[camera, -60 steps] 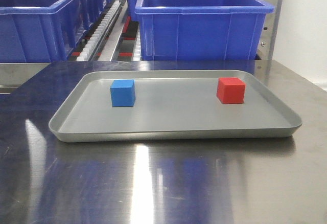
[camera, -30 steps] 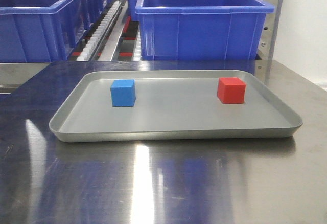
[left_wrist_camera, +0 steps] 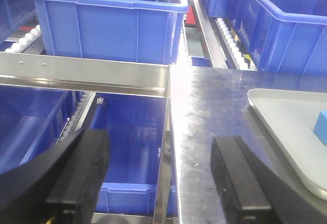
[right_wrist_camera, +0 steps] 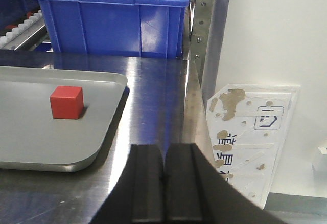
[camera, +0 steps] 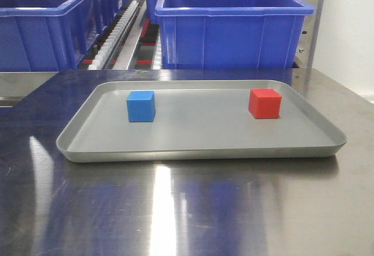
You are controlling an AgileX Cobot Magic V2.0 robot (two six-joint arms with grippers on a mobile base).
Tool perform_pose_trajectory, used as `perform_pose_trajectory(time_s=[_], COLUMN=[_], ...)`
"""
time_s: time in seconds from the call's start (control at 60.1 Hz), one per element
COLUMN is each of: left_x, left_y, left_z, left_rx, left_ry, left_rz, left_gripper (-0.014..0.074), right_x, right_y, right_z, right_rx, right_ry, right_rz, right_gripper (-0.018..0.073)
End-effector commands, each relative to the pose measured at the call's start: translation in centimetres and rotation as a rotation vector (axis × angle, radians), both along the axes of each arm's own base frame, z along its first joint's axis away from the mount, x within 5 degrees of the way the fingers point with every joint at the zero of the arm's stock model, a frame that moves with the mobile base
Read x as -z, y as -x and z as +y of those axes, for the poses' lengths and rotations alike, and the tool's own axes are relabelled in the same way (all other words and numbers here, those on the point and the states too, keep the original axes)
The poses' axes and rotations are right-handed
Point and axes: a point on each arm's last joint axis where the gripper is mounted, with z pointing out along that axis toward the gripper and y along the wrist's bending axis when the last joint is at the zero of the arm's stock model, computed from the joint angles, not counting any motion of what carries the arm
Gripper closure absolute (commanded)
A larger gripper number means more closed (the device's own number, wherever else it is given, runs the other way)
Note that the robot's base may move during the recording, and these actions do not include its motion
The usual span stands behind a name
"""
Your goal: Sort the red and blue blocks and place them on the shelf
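A blue block (camera: 141, 106) sits on the left part of the grey tray (camera: 198, 154) and a red block (camera: 265, 103) on the right part, both flat and apart. The shelf's white rollers (camera: 117, 31) run behind the table between the bins. The left wrist view has my left gripper (left_wrist_camera: 158, 175) open and empty, low over the table's left edge, with the blue block (left_wrist_camera: 322, 128) far off to its right. My right gripper (right_wrist_camera: 163, 178) is shut on nothing, near the table's right edge, right of the tray (right_wrist_camera: 102, 150) and red block (right_wrist_camera: 66, 102).
Large blue bins (camera: 231, 25) (camera: 47, 25) stand on the shelf behind the steel tabletop (camera: 187, 209). Another blue bin (left_wrist_camera: 133, 132) lies below the table's left edge. A perforated steel upright (right_wrist_camera: 202, 24) and a white wall with a sign (right_wrist_camera: 250, 137) stand right of the table.
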Motion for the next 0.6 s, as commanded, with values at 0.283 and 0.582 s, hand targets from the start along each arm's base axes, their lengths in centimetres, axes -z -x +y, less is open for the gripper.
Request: perform_pose_trajectory(time_s=[0.283,0.582], left_x=[0.5,0.5], left_y=[-0.1,-0.1], left_z=[0.0,0.0], left_rx=[0.001,0.001], left_ry=[0.011,0.011], left_rz=[-0.055,-0.055], left_gripper=[0.0511,0.0511], right_x=[-3.3,-11.7], right_y=[-0.5,-9.2], right_z=[0.2,1.0], right_rx=[-0.017,0.009], right_ry=[-0.024,-0.129], right_rz=[-0.146,0.265], right_gripper=[0.0488,0.0488])
